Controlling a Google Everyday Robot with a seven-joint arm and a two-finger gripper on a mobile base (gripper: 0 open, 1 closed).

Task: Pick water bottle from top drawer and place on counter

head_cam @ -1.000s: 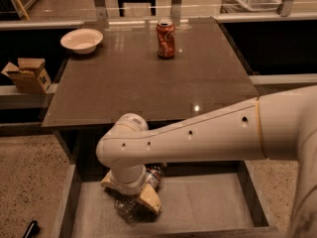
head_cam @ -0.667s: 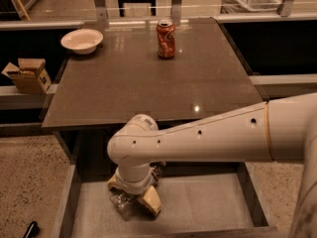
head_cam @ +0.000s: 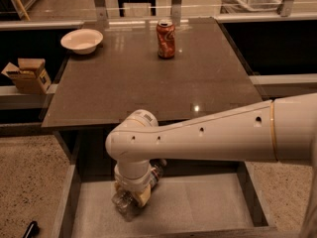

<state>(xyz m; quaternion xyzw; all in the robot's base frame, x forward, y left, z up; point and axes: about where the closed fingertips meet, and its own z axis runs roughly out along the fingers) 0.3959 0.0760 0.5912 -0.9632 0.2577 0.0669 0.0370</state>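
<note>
The water bottle lies on its side on the pale liner floor of the open top drawer, at the drawer's left, with its neck towards the counter. My gripper hangs from the white arm straight down onto the bottle's middle and hides that part of it. The bottle rests on the drawer floor. The counter is the glossy grey-brown top just behind and above the drawer.
An orange-red soda can stands at the counter's far middle and a white bowl at its far left corner. A cardboard box sits on a ledge to the left. The drawer's thick side walls flank the bottle. Speckled floor lies on both sides.
The arm's wrist has shifted slightly and turned over the bottle. The gripper stays low on the bottle, which has stayed in about the same spot on the drawer floor.
</note>
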